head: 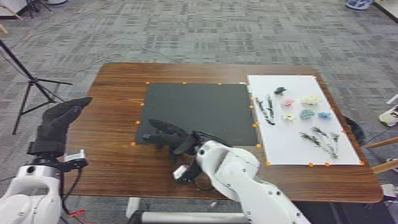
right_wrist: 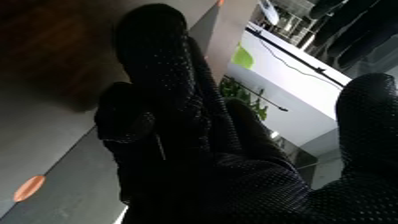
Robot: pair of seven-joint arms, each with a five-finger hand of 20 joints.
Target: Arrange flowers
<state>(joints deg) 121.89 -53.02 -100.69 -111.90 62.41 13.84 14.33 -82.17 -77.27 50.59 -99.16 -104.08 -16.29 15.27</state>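
In the head view, my right hand (head: 173,137) is over the near left part of the black mat (head: 199,102), its fingers relaxed and holding nothing. In the right wrist view, the same hand (right_wrist: 258,187) has its thumb spread apart from extended fingers. My left hand (head: 64,114) is open beside the table's left edge, fingers straight. On the white sheet (head: 280,149) lie a dark flower (head: 281,91), a pink one (head: 288,102), a cream one (head: 310,100), a yellow one (head: 288,117), a teal one (head: 306,114), a blue one (head: 324,115), dark twigs (head: 270,106) and thin green sprigs (head: 320,139).
Small orange markers line the mat and sheet on the brown table (head: 115,87). A black tripod (head: 33,80) stands on the floor to the left. Beyond the table's right edge is a wooden chair part (head: 384,142).
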